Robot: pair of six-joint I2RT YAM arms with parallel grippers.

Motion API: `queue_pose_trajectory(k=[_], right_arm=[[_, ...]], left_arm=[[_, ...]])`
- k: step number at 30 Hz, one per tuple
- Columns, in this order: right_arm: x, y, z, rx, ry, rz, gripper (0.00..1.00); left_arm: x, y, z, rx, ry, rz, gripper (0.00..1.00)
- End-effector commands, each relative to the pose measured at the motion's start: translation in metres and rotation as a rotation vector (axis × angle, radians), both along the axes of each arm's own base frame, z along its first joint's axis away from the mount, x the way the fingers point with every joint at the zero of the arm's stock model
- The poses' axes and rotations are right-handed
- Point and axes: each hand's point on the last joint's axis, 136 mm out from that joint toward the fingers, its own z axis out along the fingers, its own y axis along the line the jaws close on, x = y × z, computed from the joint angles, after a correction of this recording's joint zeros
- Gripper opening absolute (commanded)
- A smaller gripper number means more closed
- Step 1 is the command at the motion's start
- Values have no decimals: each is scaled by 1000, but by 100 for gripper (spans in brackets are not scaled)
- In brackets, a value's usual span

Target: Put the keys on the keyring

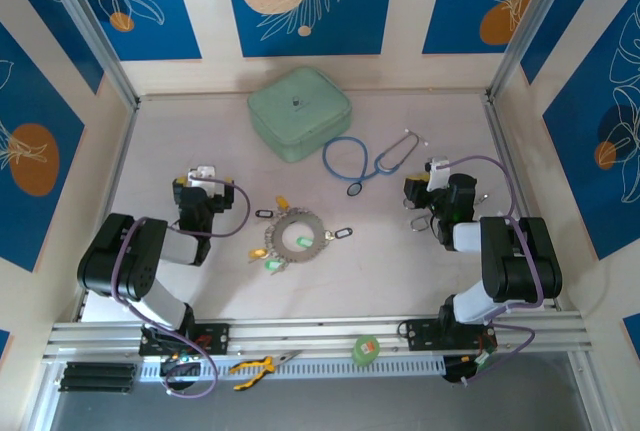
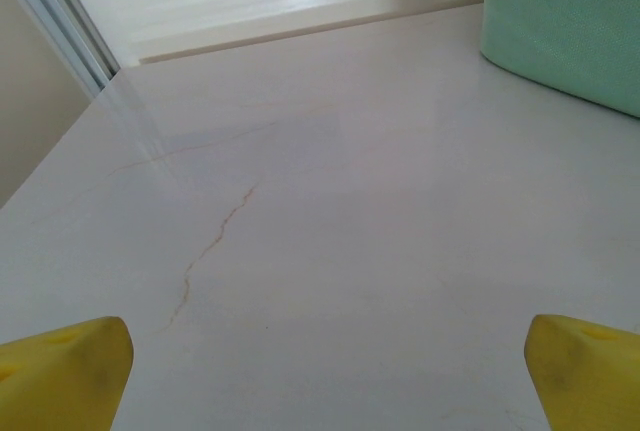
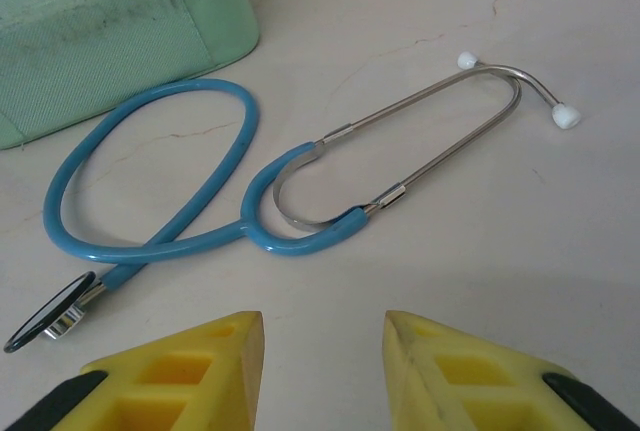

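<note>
The room is a small booth whose walls (image 1: 308, 1) alternate cream strips with blue panels bearing white leaf drawings and orange or cream discs. The pale table (image 1: 170, 126) fills the floor of it; its surface is off-white and matt, with thin brownish hairline cracks seen close in the left wrist view. Two dark arms stand at the near edge on an aluminium rail (image 1: 320, 331). The left gripper (image 2: 325, 376) hangs just above bare table with its yellow fingertips (image 2: 65, 376) spread to the corners of its view, released and holding nothing. The right gripper (image 3: 325, 366) is also parted, with nothing between its yellow fingers, and faces the stethoscope. One mint-green fabric case (image 1: 299, 112), square with rounded corners, lies towards the back wall. Just right of it lies one stethoscope (image 1: 365, 159), its blue tube looped once and its metal earpieces ending in two white tips. One keyring (image 1: 297, 238) lies flat near the middle of the table, between the two arms and in front of the case; it is a pale silver-grey ring with a toothed, chain-like rim. The keys (image 1: 340, 235) lie scattered close around it: I count six coloured tags, two black, two yellow and two green, one green inside the ring. Whether any is attached is too small to tell.
</note>
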Motion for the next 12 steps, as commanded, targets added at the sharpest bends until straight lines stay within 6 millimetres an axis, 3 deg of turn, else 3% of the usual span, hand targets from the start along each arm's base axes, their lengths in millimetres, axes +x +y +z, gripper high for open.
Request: queue_pose_trajectory(k=[1,8,12], right_arm=[[8,-1,11,6,-35,-5,37],[10,-3,11,3,-30,-18,41],[9,-3,11,3,-31,-18,58]], left_arm=[[3,4,8,-18,-19,17,100],[10,6,1,-68,30,-21,100],[8,1,3,-65,16,-51,100]])
